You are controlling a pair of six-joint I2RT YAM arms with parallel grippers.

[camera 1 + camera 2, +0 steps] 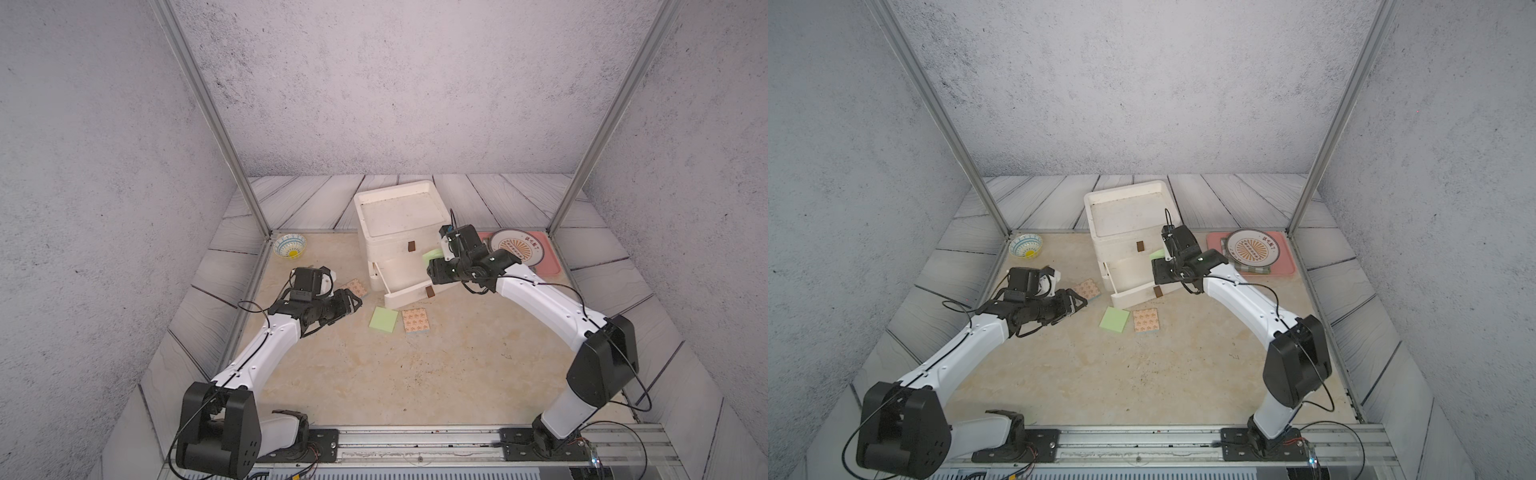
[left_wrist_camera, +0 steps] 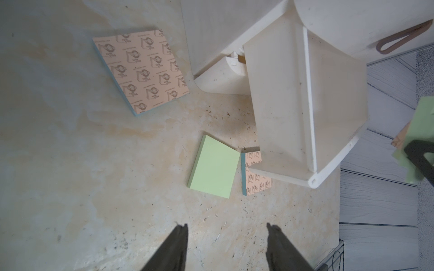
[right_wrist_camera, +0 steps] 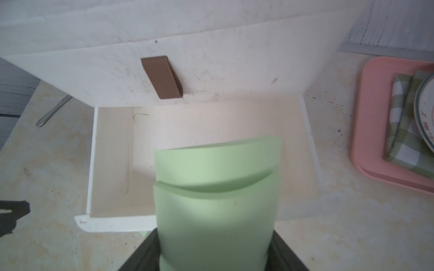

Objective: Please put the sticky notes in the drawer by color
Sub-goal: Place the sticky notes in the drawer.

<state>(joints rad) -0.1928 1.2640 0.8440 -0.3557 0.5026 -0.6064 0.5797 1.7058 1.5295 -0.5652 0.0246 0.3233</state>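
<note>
Bowl: small round blue-patterned ceramic bowl (image 1: 289,246), at the far left corner of the beige mottled tabletop (image 1: 374,374).
Left gripper: my black left gripper (image 2: 227,228) hovers over bare tabletop with its jaws partway apart and nothing between them.
Left pad: flat square left orange-patterned sticky pad (image 1: 354,286) with a pale blue edge, lying just past my left fingertips, near the chest's left wall.
Green pad on table: flat square loose light green sticky pad (image 1: 384,319), lying in front of the pulled-out drawer.
Right pad: right orange-patterned sticky pad (image 1: 416,321), just beside the loose green one; in the left wrist view one corner lies under the drawer's overhanging front.
Chest: white boxy plastic three-drawer chest (image 1: 388,249) with a recessed top, back centre; its top drawer is shut, with a brown tab handle (image 1: 411,246).
Open drawer: lower white drawer (image 3: 112,164) pulled out toward me, pale floor showing; middle or bottom, I cannot tell.
Right gripper: my black right gripper (image 3: 215,248) is clamped on the held light green sticky pad (image 3: 217,187), squeezing its side edges so the sheets bow and split into two layers; the pad hangs above the open drawer's floor.
Tray: flat pink plastic tray (image 1: 550,266), far right, carrying a folded green checked cloth (image 3: 404,131) and a round sunburst-patterned plate (image 1: 515,247).
</note>
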